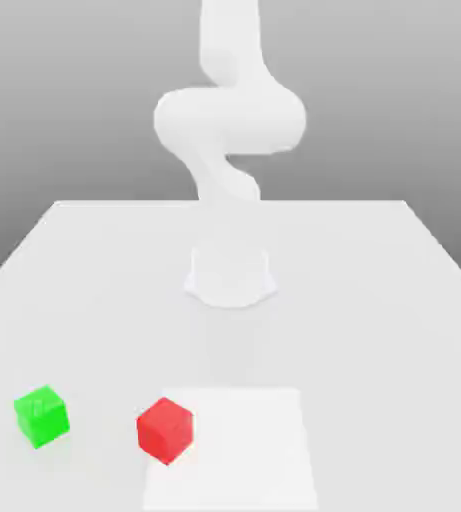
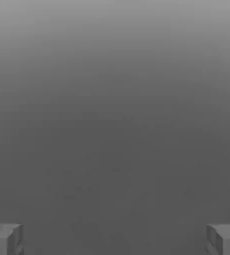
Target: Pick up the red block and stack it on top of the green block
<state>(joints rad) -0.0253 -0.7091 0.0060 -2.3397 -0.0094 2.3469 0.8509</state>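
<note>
I see that the block [image 1: 165, 431] is plain bright red, the other block [image 1: 42, 417] is plain bright green, and my arm [image 1: 231, 120] is white.

The exterior view faces the arm base [image 1: 231, 278] from across the table [image 1: 230, 345], slightly above; the hand view faces away from the table.

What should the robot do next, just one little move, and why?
I think it should bring its open gripper down over the red block. That block goes on the green block, but it's still on the table, and nothing is between the fingers.
</note>
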